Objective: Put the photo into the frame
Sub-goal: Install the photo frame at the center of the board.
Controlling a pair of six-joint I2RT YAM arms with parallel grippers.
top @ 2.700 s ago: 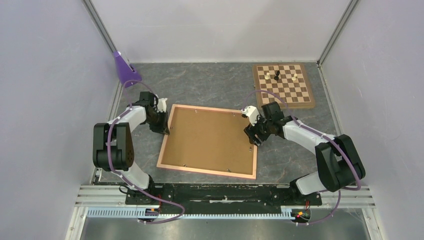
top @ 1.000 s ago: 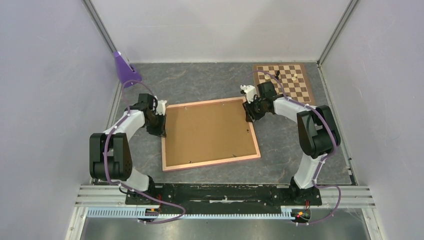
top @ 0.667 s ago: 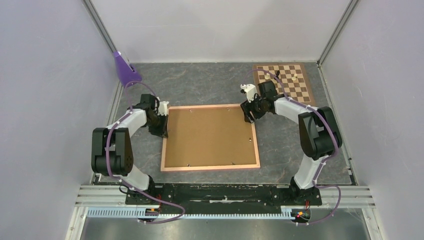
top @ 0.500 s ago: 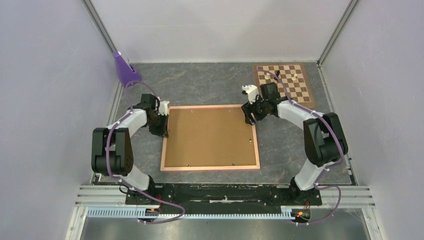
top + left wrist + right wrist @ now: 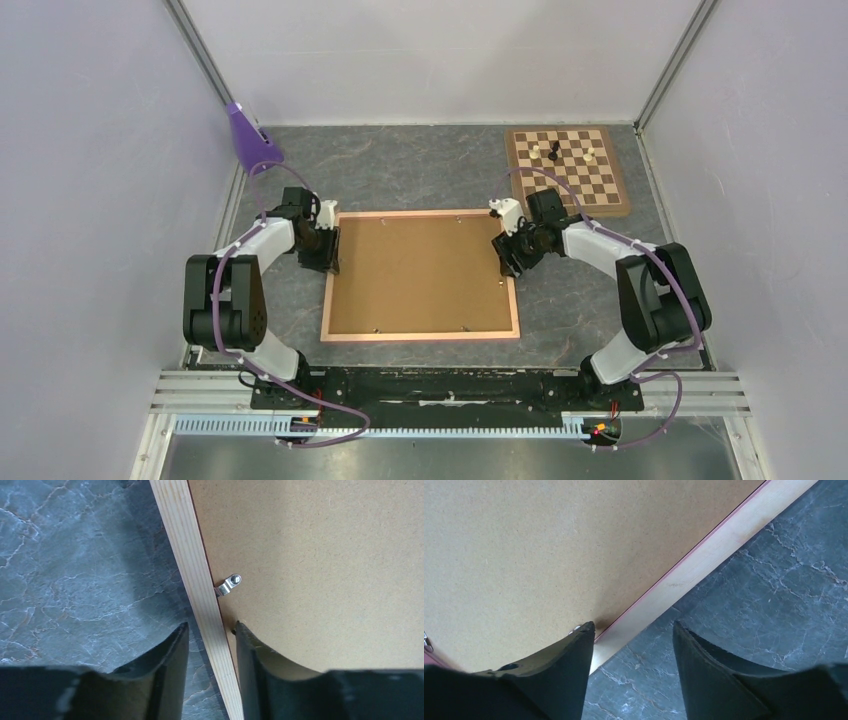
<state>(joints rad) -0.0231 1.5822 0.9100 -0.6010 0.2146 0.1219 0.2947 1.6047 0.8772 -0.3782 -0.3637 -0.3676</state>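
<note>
Grey marbled table point(image 5: 430, 170) and pale walls are filling the overhead view. Between the two claws the frame point(image 5: 420, 336) is lying flat with its back up, and a brown board point(image 5: 420, 270) is sitting inside it. The left claw point(image 5: 330, 255) is standing at the frame's left edge and the right claw point(image 5: 508, 258) at its right edge. I judge that they are placed like this to hold the frame square from both sides. A chessboard point(image 5: 568, 172) is lying well beyond the right claw, apart from the frame. The photo is not showing anywhere, and I cannot tell if it is lying under the board.

From the left wrist, the claw is standing astride the wooden edge, with one finger point(image 5: 170, 650) over the table and the other over the board. The opening is narrow, and a thin dark gap is showing beside the wood, so it seems not to be pressing. A small metal clip point(image 5: 228, 585) is sitting just ahead of the fingertips, reaching from the wood onto the board, probably to lock the board in.

From the right wrist, the claw is standing wide and holding nothing. The frame's edge is passing between its fingers point(image 5: 549, 680), one finger being over the board's border and one over the bare table.
</note>
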